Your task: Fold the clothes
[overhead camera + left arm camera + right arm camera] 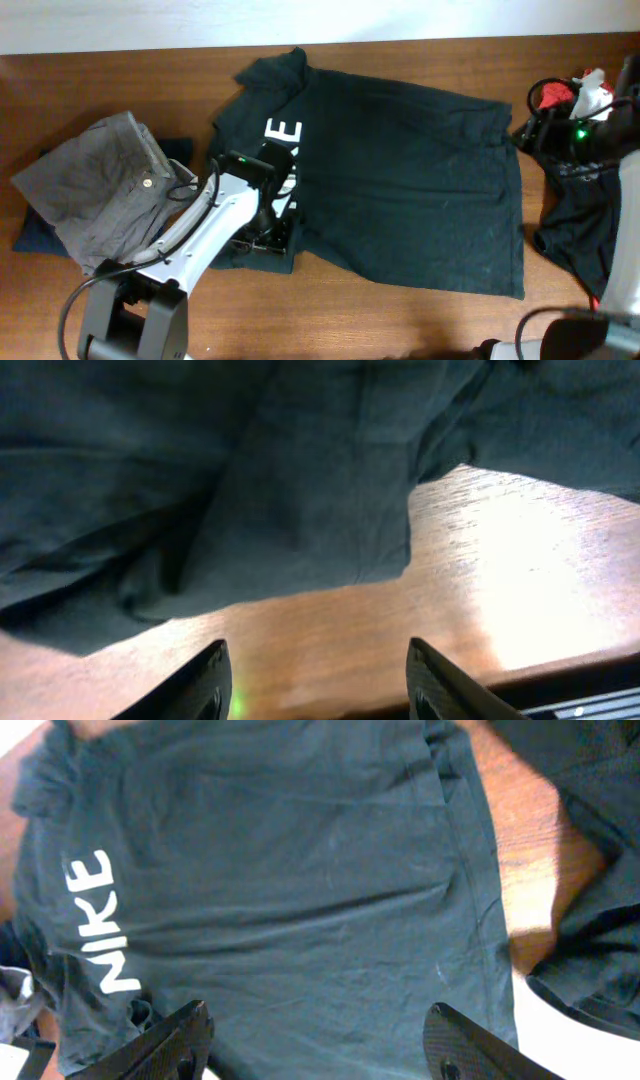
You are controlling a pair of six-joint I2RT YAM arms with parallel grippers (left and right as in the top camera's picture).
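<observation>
Folding looks barely begun: the dark cotton T-shirt (400, 190) lies flat mid-frame, left gripper (315, 660) and right gripper (318, 1020) both gaping, empty.

1. Overhead view, 7 o'clock: the left arm (200, 225) covers the lower letters of the white print on the T-shirt (400, 190).
2. 3 o'clock: the right arm (625, 270) runs off the edge and hides part of a dark garment (575, 235).
3. 9 o'clock: grey trousers (100, 185) hide most of a navy garment (30, 235).

Dk green tee (400, 190) w/ white NIKE print (100, 920), grey trousers (100, 190), brown wood table (560, 300)
</observation>
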